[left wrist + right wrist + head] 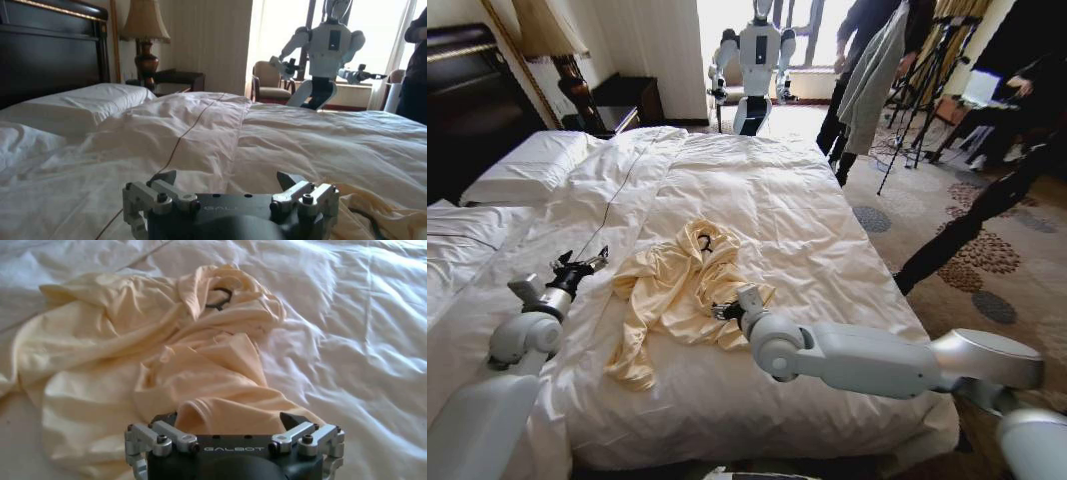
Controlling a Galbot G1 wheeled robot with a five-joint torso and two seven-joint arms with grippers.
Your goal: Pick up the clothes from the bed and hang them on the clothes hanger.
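The head camera looks down across the bed from one long side. The left wrist camera sits low over the duvet, facing the window. The right wrist camera hangs close above the shirt; all three share the bed.

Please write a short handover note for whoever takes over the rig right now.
Right gripper: open, low over the near edge of the yellow shirt, fabric between its jaws, not yet closed.
Left gripper: open, over the bare duvet beside the shirt, holding nothing.
The shirt lies crumpled on the bed; the hook of the hanger pokes out of its folds near the collar.
Done: right arm has reached the shirt. Left: grip it, lift it off the bed, hang it.
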